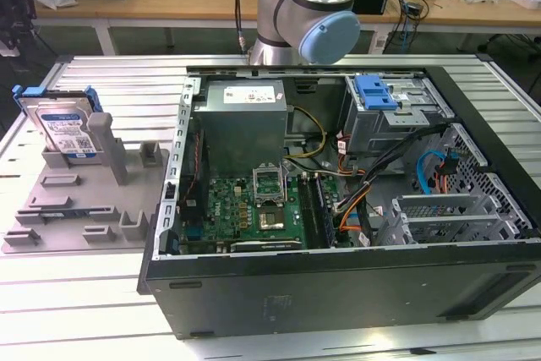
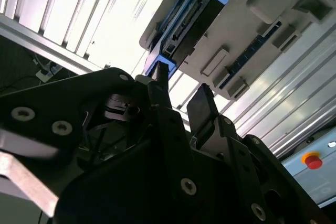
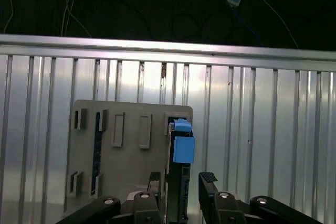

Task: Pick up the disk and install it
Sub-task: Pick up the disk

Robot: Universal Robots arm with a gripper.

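Silver in its blue carrier frame, the disk [image 1: 63, 124] is standing on edge at a corner of the grey fixture plate [image 1: 80, 209], near the ribbed metal table's [image 1: 84, 319] edge on the exterior view's left. In the first wrist view the gripper [image 3: 181, 178] is hovering close to it, jaws spread and holding nothing.

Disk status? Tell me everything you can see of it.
The disk is a flat silver drive with a white-and-blue label and a blue plastic carrier frame. It stands tilted on edge in the grey fixture plate, at the exterior view's left, outside the computer case. The open gripper hovers near it, not touching.
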